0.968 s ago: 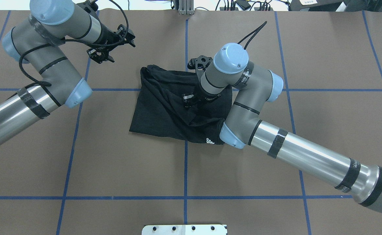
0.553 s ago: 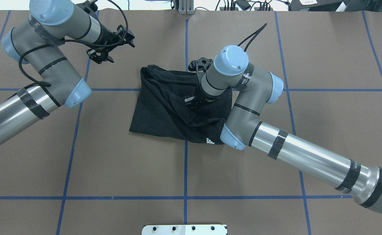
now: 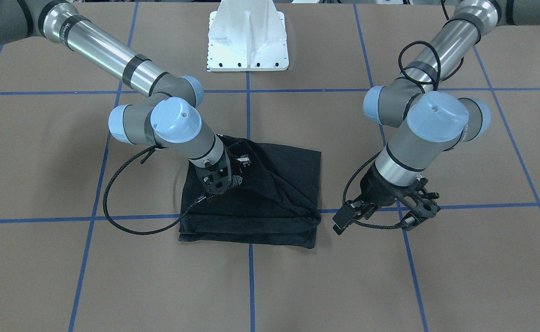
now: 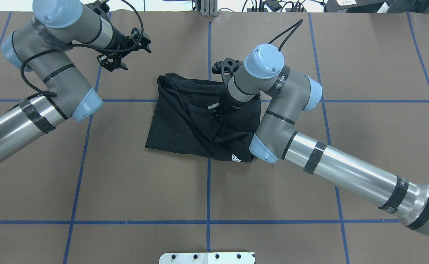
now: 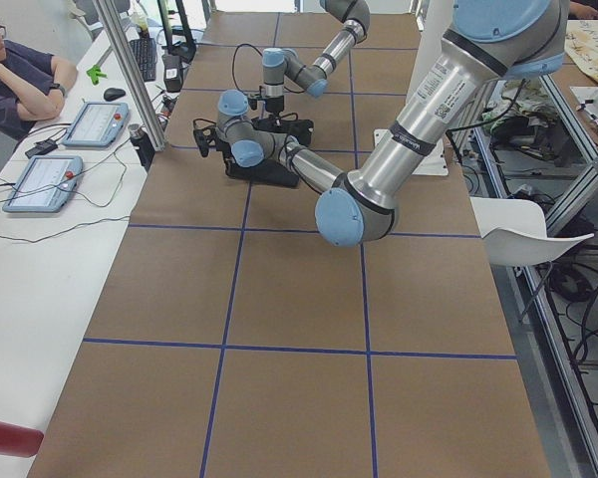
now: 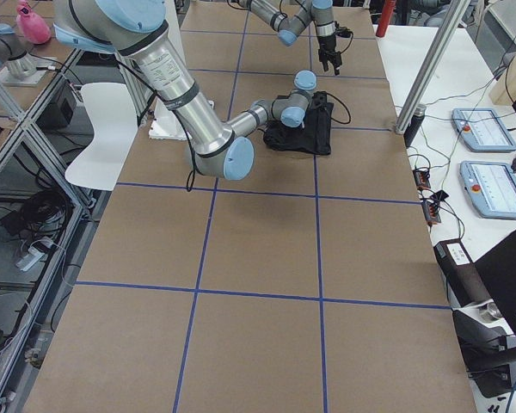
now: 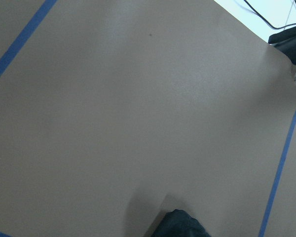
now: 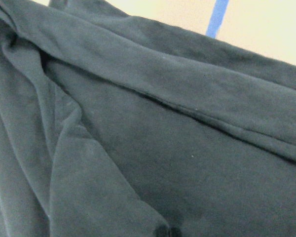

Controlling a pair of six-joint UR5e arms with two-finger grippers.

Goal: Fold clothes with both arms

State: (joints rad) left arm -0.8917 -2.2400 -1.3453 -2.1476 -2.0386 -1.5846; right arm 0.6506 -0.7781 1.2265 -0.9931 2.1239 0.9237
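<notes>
Left gripper [image 4: 112, 63], jaws spread and empty, hangs over the bare tabletop [image 4: 126, 176] toward its far edge. The black T-shirt [image 4: 181, 124], folded, lies mid-tabletop, nearer the far edge. Right gripper [image 4: 218, 109], jaws closed, pinches the T-shirt's top layer.

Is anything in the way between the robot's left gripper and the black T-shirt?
No, nothing visible is in the way. The left gripper hangs open above the bare brown table, off to the side of one corner of the T-shirt. Only table surface lies between them.
</notes>
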